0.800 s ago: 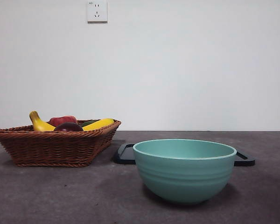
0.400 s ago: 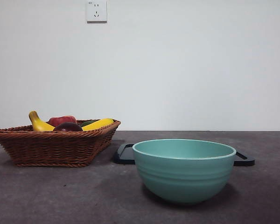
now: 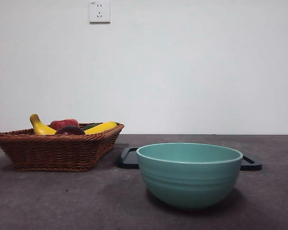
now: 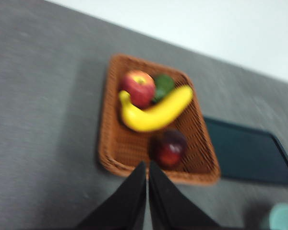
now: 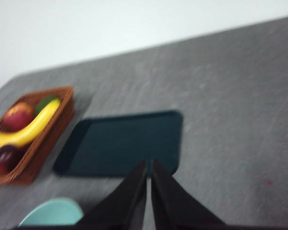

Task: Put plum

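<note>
The dark maroon plum (image 4: pixel 168 147) (image 3: pixel 70 130) (image 5: pixel 6 156) lies in the brown wicker basket (image 4: pixel 110 143) (image 3: pixel 57 151) (image 5: pixel 33 160), beside a yellow banana (image 4: pixel 156 114) (image 3: pixel 102 127). High up and well short of the basket hangs my left gripper (image 4: pixel 147 168), shut and holding nothing. My right gripper (image 5: pixel 148 166) is shut too, high up and well short of the dark tray (image 5: pixel 120 143). Neither arm shows in the front view.
A red apple (image 4: pixel 137 87) (image 3: pixel 64 123) and a green fruit (image 4: pixel 163 85) share the basket. A teal bowl (image 3: pixel 189 174) (image 5: pixel 54 212) stands at the front, with the dark tray (image 3: pixel 129 158) (image 4: pixel 247 152) behind it. A wall socket (image 3: pixel 99 11) is on the back wall.
</note>
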Controlling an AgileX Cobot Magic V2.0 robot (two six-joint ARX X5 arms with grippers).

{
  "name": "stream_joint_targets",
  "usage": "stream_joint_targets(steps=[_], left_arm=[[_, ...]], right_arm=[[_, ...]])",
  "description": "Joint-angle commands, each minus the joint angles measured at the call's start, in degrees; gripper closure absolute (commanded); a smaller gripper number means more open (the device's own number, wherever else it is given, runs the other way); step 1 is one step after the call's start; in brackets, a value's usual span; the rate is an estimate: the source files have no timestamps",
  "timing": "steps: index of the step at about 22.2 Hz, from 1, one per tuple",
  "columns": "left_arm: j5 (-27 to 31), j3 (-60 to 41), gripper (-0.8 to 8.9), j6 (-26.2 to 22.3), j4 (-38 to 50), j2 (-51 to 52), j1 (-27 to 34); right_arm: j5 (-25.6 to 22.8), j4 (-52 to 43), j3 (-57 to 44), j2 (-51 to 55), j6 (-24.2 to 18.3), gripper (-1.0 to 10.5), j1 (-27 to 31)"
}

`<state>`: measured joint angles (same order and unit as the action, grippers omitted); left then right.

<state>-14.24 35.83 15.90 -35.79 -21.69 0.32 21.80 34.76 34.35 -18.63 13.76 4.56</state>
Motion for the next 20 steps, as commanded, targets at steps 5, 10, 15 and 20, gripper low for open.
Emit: stream_joint_targets(steps=[5, 10, 15, 20], left_arm=[[-9.07, 9.18, 8.05, -9.60, -7.26, -11.34, -0.37], [-12.02, 14.56, 8.05, -14.51, -13.44, -18.10, -1.84], [-14.16, 20.55, 8.05, -18.99, -20.48, -23.76, -5.14], [-14.21, 21.22, 8.05, -19.30, -21.33, -24.13, -6.62]], right_arm=[[5.55, 10.91, 13.86, -13.60, -9.20, 9.4, -0.59], [5.90, 18.47, 22.32, -21.70, -13.53, 9.4, -3.58], [5.90, 26.62, 28.76, -29.73, -17.79, 9.4, -9.84], [5.86, 28.13, 28.98, -31.45, -18.78, 9.4, -14.47]])
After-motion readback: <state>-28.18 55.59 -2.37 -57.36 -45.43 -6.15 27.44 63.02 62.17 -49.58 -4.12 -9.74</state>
